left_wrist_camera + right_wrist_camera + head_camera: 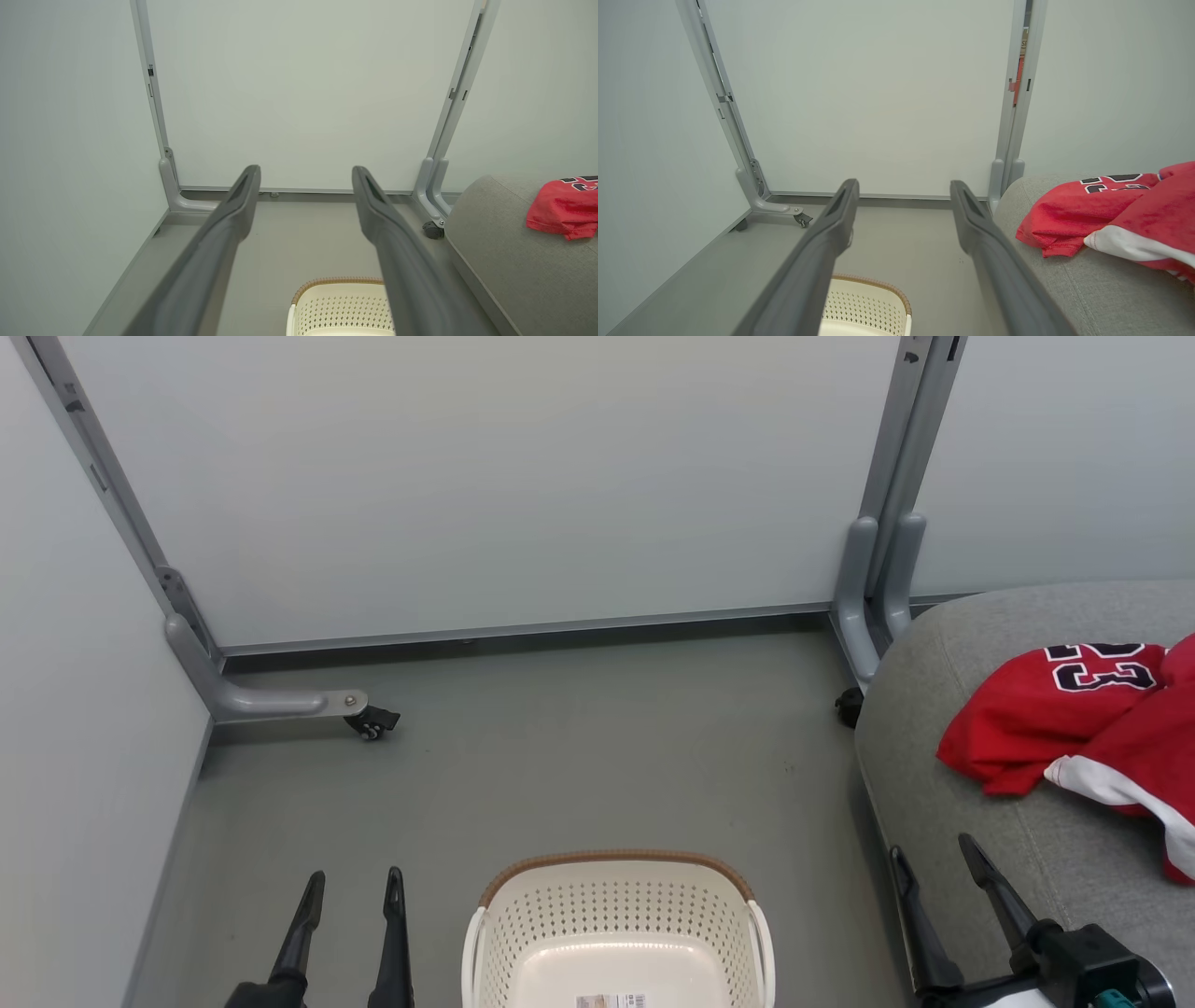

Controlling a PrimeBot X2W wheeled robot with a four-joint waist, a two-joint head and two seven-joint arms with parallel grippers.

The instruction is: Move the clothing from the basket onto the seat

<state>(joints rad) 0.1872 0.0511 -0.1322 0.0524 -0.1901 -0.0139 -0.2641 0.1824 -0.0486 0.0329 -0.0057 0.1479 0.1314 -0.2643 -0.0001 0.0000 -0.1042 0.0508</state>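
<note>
The cream basket (616,919) with a brown woven rim stands on the floor at bottom centre, with nothing inside but a label on its bottom. Both red garments lie on the grey seat (943,775) at the right: the jersey (1036,709) marked "23" and, partly over it, the white-striped one (1144,751). My left gripper (355,887) is open, left of the basket, holding nothing. Open too, my right gripper (934,854) hovers by the seat's left edge, below the clothing. The left wrist view shows the basket (341,305), seat (504,261) and jersey (560,212); the right wrist view shows the basket (864,303), seat (1101,294) and clothing (1101,214).
Pale partition panels (504,476) on grey metal legs wall in the grey floor (579,756) at the back and left. One castor foot (372,721) juts out at back left, another (848,707) sits beside the seat's corner.
</note>
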